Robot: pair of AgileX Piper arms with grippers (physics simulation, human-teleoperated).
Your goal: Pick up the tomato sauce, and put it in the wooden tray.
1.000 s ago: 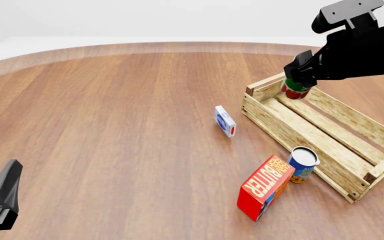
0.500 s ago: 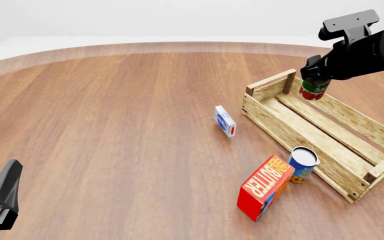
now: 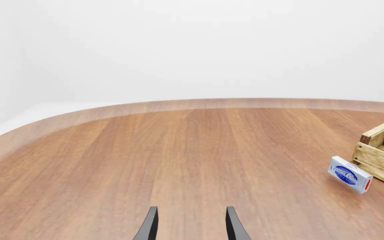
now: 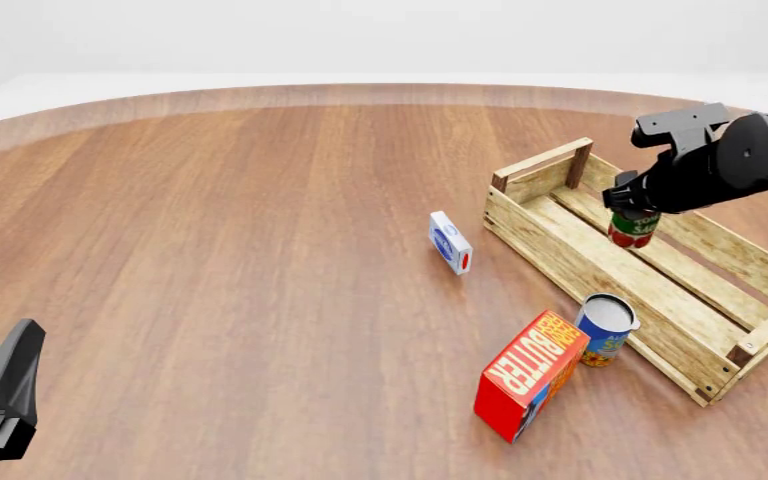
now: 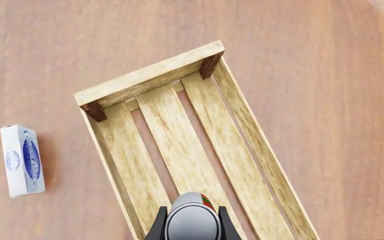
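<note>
**Can held over the crate's far half**

The right jaws [image 4: 634, 205] are gripping the tomato sauce [image 4: 634, 229], a small cylinder with a red and green label; in the right wrist view its smooth silver-grey top [image 5: 192, 222] is sitting between two dark fingers [image 5: 160, 225]. The can is hanging upright over the inside of the wooden tray [image 4: 542, 243], toward its far end, above the slatted bottom; whether it is touching the slats cannot be told. The tray is a long rectangular crate of pale, grainy slats with darker corner posts [image 5: 210, 64]. Just outside its near long wall, a blue-and-yellow can with a white top [image 4: 607, 327] is standing beside a red box lettered "BUTTER" [image 4: 528, 374]. A small white and blue carton [image 4: 450, 241] is standing on the bench [image 4: 224, 250], a smooth brown wood-grain surface with a curved far edge. The left jaws [image 3: 190, 225] are hovering well apart from all this, their two thin tapered fingers parted with nothing between them.
</note>
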